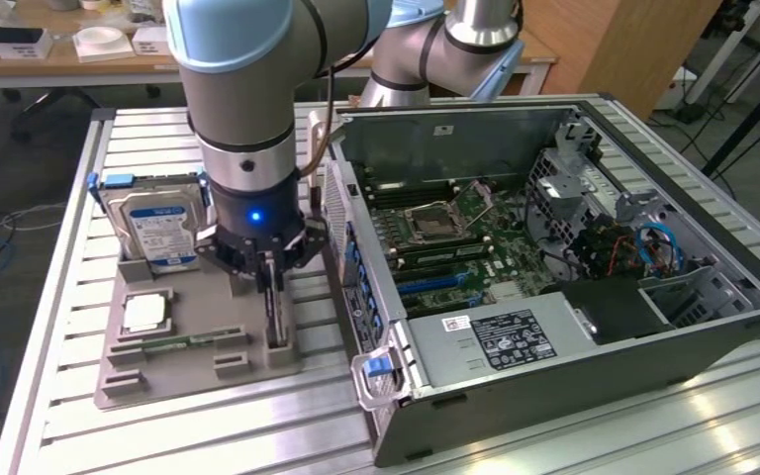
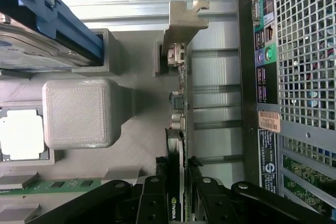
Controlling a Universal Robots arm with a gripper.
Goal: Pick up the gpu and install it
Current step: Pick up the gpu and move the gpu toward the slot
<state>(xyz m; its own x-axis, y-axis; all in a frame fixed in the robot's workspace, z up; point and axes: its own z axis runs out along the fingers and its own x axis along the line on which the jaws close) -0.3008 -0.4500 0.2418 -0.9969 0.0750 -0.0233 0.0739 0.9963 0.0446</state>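
The exterior view is looking down from high across the table (image 1: 66, 297) and open computer case (image 1: 592, 391), while the wrist view is hovering close over the grey tray (image 2: 131, 145) both are sharing

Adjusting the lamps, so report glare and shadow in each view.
Exterior view: glare streaks the table toward the exterior view's right, arm shades the grey tray. Wrist view: table slats wash out bright, claw around the gpu is nearly black.

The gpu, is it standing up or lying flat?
Standing up on its edge. The gpu sits upright in a slot of the grey holder, with the gripper closed on its top edge.
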